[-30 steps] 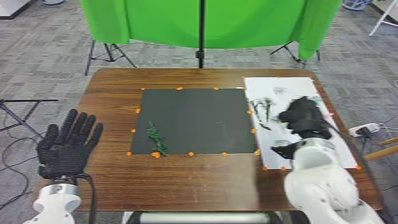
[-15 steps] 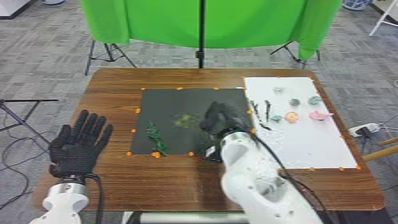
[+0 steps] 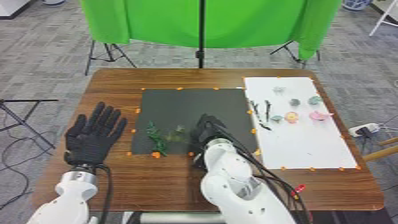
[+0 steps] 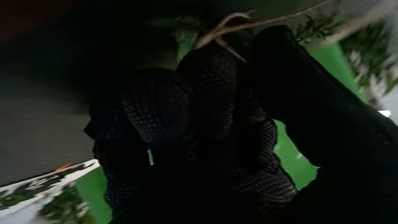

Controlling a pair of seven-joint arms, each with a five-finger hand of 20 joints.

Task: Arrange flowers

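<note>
The right hand (image 3: 208, 131) is nearly closed, fingertips and thumb pinching a thin sprig (image 4: 215, 35). The sprig extends past the fingertips.

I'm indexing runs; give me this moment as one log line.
right hand: over dark mat, pinching thin stem | left hand: open, above table's left side | green sprig: on mat | pink flower: on white sheet

high forward-down head view, close wrist view, shared right hand (image 3: 208, 131)
</note>
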